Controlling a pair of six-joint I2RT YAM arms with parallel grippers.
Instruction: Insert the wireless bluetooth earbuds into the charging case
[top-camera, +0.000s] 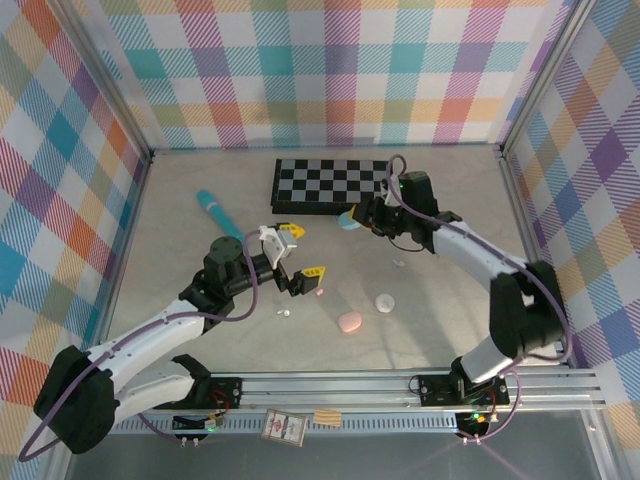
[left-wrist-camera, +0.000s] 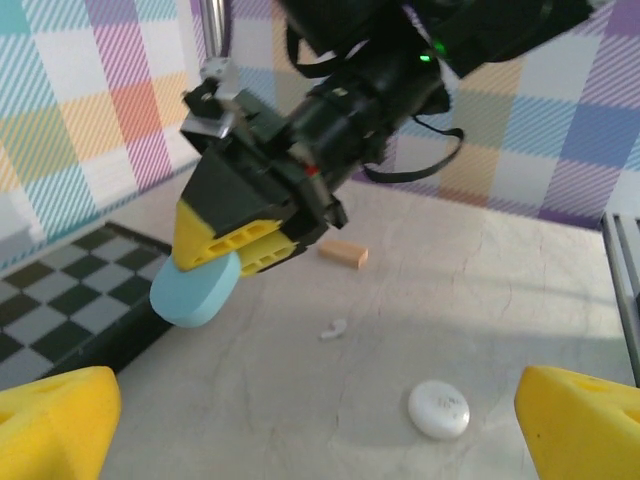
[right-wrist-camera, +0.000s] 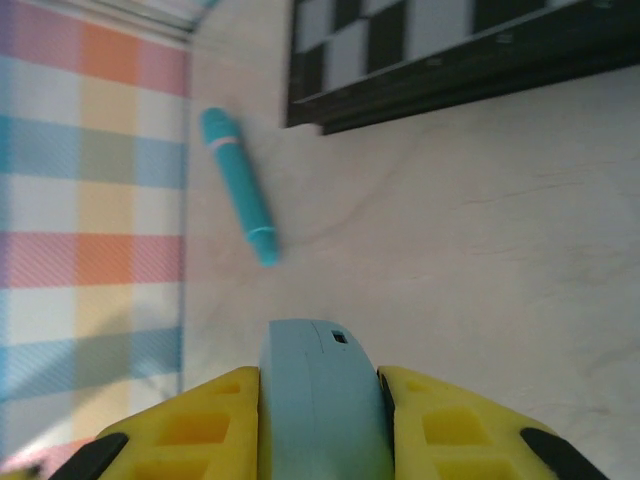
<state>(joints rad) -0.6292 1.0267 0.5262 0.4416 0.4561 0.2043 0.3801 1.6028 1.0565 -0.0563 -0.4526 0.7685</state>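
Beside the checkerboard (top-camera: 325, 183), the right hand (left-wrist-camera: 240, 246) clenches a pale-blue case (right-wrist-camera: 318, 390) while the left hand (top-camera: 301, 251) gapes wide

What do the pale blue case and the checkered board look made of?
Pale blue case: likely moulded plastic with a matte finish, going by its even colour, rounded edges and fine seam. Checkered board: hard and flat, with a thick dark edge and printed-looking squares. It could be wood, plastic or coated board; I cannot tell which.

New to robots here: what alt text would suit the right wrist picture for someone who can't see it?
The right pincer grips a pale blue case between its yellow fingers. Beyond it, on the pale table, lie a teal stick and a black-and-white chequered board.
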